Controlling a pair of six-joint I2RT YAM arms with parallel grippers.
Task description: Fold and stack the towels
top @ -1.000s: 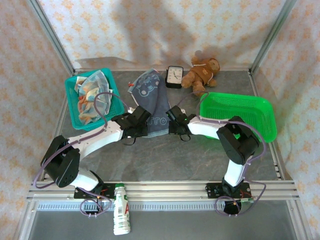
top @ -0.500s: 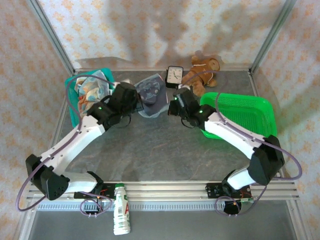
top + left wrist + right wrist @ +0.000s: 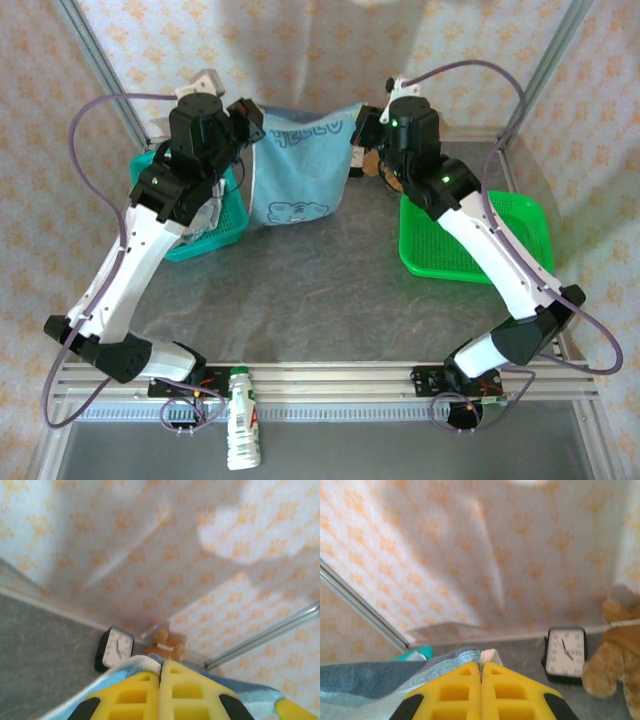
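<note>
My left claw [image 3: 248,118] and right claw [image 3: 358,130], each clamped on a top corner, hold the blue towel [image 3: 298,175] spread in the air above the back of the tabletop [image 3: 320,300]; pulled too taut, a thin corner could slip and the towel drop crumpled.

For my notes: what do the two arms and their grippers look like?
The left arm and right arm have white links, black joint housings and loose lilac cables. The left gripper and right gripper have yellow fingers with rectangular recesses.
</note>
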